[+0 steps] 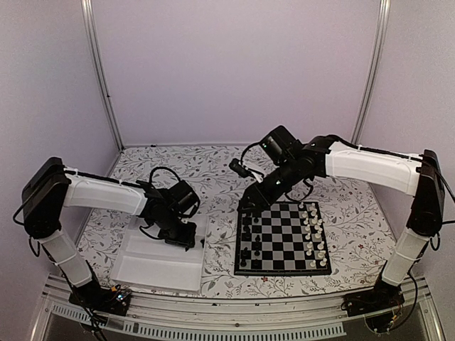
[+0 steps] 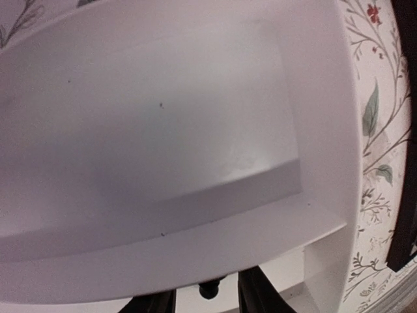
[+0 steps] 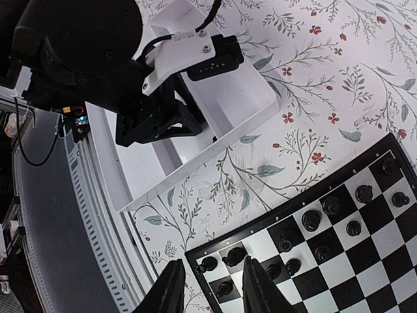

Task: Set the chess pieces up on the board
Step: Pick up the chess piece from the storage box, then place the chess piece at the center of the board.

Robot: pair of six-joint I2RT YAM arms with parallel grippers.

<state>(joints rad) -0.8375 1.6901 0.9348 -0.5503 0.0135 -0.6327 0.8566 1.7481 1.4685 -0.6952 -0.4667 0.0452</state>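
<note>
**A:** How is the left arm posed?

**B:** It extends rightward from its base, wrist bent down into the white tray [image 1: 160, 273]. The left gripper [image 2: 208, 295] has its jaws apart, with a tiny dark object [image 2: 210, 285] between them and a gap on either side.

**A:** And the right arm?

**B:** It stretches leftward across the table. The right gripper [image 3: 213, 263] hovers over the far left corner of the board [image 1: 281, 238], fingers parted and nothing clamped.

**A:** Where are the pieces?

**B:** The black chess pieces [image 3: 311, 220] stand along the board's left columns. White pieces [image 1: 316, 234] line its right side.

**A:** What about the surroundings?

**B:** There is a floral tablecloth [image 1: 355, 206] underneath, pale lilac walls [image 1: 234, 71] and metal posts [image 1: 99, 71] behind.
</note>
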